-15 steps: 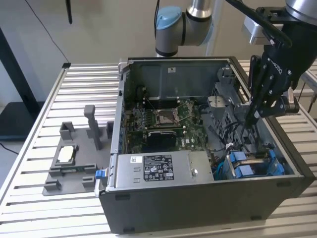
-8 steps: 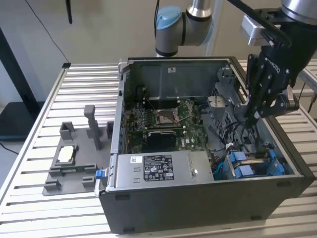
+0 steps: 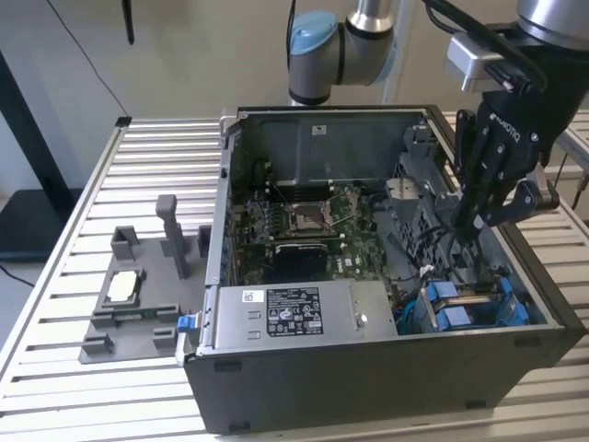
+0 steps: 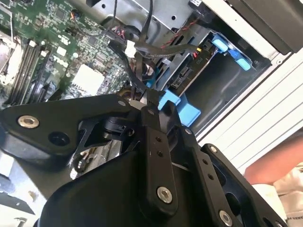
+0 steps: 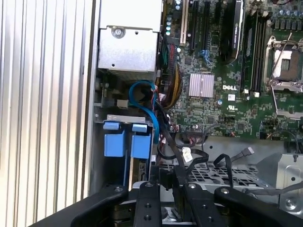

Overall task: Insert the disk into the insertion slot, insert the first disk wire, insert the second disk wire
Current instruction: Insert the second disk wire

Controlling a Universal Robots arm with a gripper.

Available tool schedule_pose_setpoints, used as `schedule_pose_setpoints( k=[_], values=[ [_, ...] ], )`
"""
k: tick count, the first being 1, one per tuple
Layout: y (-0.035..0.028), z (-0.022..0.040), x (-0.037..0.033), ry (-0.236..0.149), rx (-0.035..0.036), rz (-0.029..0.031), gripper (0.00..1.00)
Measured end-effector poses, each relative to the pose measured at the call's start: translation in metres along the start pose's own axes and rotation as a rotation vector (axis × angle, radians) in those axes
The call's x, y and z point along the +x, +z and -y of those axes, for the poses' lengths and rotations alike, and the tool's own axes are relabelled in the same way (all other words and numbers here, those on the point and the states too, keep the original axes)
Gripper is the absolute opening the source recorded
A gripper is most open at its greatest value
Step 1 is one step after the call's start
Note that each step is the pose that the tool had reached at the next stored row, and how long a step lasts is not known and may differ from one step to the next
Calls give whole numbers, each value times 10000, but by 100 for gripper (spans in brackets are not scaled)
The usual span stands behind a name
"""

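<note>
My gripper (image 3: 463, 235) reaches down into the open computer case at the exterior view's right, just above the drive bay. In both wrist views its fingers stand close together on a black disk wire (image 5: 176, 156), which runs up from the fingertips (image 4: 150, 109) toward the board. The disk (image 3: 469, 304) sits edge-on in the insertion slot (image 3: 515, 318), with its blue bracket tabs (image 5: 115, 142) showing. The gripper's body hides the wire's plug end and the disk's connector.
The case holds a green motherboard (image 3: 313, 226), a long silver box with a label (image 3: 285, 313) and a looped blue cable (image 5: 147, 94). A grey fixture (image 3: 138, 304) with a small silver chip (image 3: 124, 285) stands on the slatted table (image 3: 156, 157) at the exterior view's left.
</note>
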State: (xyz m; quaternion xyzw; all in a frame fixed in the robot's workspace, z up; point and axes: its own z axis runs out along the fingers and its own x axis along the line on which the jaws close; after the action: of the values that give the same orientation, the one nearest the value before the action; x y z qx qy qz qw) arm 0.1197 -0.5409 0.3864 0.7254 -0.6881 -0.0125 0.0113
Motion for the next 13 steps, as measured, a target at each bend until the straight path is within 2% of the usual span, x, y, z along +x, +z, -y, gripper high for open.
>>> schedule_pose_setpoints(
  k=[2, 5, 7, 11, 13],
  values=[
    [12, -4, -7, -79, 78, -24, 26],
    [16, -7, -8, -123, 123, -40, 26],
    [17, -9, -8, -125, 128, -40, 18],
    [21, -11, 13, -124, 129, -32, 16],
    [33, -13, 61, -125, 133, 23, 16]
  ],
)
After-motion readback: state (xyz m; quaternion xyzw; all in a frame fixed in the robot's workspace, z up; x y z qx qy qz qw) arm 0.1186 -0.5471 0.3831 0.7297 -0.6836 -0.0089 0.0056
